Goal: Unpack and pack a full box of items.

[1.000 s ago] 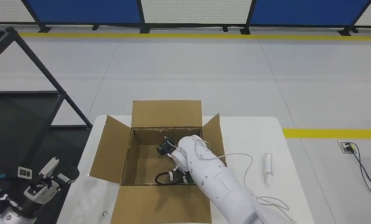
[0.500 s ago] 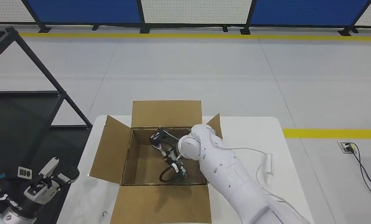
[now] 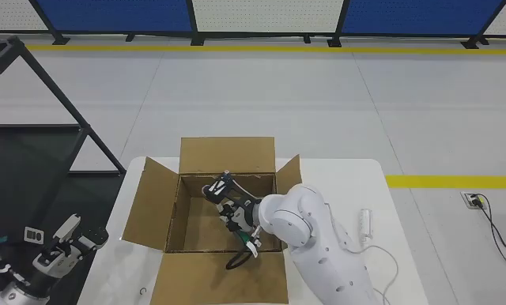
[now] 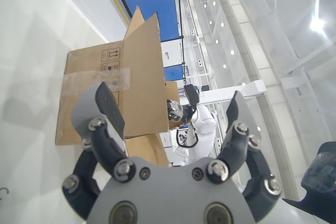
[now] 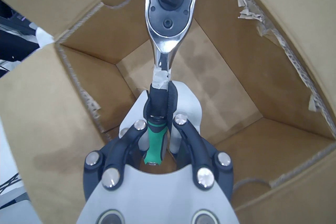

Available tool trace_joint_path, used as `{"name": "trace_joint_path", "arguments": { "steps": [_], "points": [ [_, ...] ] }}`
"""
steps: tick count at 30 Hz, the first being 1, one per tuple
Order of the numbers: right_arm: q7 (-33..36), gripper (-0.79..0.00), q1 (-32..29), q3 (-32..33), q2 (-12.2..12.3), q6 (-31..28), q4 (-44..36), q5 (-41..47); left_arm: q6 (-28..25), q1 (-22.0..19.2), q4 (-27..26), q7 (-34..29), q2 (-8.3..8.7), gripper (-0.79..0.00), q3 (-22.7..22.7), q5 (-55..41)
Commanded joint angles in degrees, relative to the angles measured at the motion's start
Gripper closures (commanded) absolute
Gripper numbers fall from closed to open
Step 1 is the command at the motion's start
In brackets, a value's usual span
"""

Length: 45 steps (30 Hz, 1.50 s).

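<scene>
In the top view, the open box [image 3: 228,151] sits on the worktop [image 3: 348,178] with its flaps spread, giving the right end effector [image 3: 236,216] room above its inside. The left end effector [image 3: 59,254] hangs beyond the worktop's edge, seemingly parked clear. The left wrist view shows that end effector's jaws wide apart and empty, facing the box's outer wall. In the right wrist view, the right end effector is clamped on the green-and-black handle of a ratchet wrench [image 5: 170,7], head up away from the box floor, probably so the long tool clears the walls.
</scene>
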Motion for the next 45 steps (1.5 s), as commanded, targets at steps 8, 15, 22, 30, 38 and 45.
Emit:
{"name": "trace_joint_path", "arguments": {
  "steps": [8,15,22,30,38,45],
  "points": [
    [0.65,0.0,-1.59,0.09,0.29,0.2,-3.37,-0.4,0.0,0.0,0.0,0.0,0.0,-0.785,0.0,0.0],
    [0.65,0.0,-1.59,0.09,0.29,0.2,-3.37,-0.4,0.0,0.0,0.0,0.0,0.0,-0.785,0.0,0.0],
    [-3.2,0.0,-2.63,-0.05,0.67,0.99,-5.47,0.95,0.0,0.0,0.0,0.0,0.0,-0.785,0.0,0.0],
    [-2.95,0.0,-8.17,4.43,1.89,3.33,-22.73,7.41,0.0,0.0,0.0,0.0,0.0,-0.785,0.0,0.0],
    [-1.12,0.0,-15.73,11.21,3.59,8.66,-42.23,3.39,0.0,0.0,0.0,0.0,0.0,-0.785,0.0,0.0],
    [-1.43,0.0,-21.58,20.17,4.9,11.62,-51.29,1.61,0.0,0.0,0.0,0.0,0.0,-0.785,0.0,0.0]
  ]
}}
